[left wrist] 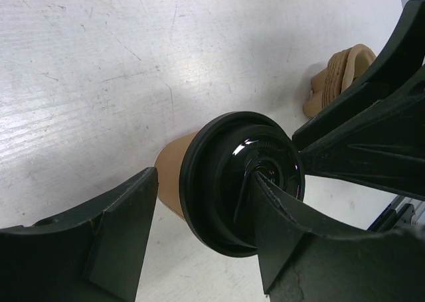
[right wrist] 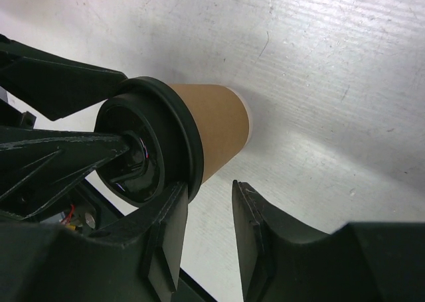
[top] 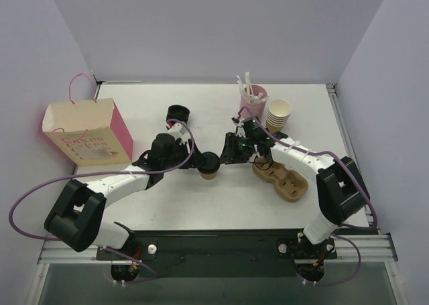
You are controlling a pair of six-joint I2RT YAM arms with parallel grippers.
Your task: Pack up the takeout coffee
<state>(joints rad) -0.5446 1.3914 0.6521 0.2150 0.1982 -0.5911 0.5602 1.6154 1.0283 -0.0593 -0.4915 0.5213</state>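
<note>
Takeout coffee (top: 208,165): upright at mid counter (top: 201,104), axis vertical, between both arms. Left end effector (left wrist: 204,177) straddles its lid (left wrist: 222,152), jaws wide; you cannot tell whether they clamp. Right end effector (right wrist: 209,189) sits just beside, parted, empty.

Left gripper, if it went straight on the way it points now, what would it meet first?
The takeout coffee: the left gripper points at its black lid, between the open fingers, nothing in front. One finger overlaps the lid, so contact may be close; depth is unclear.
</note>
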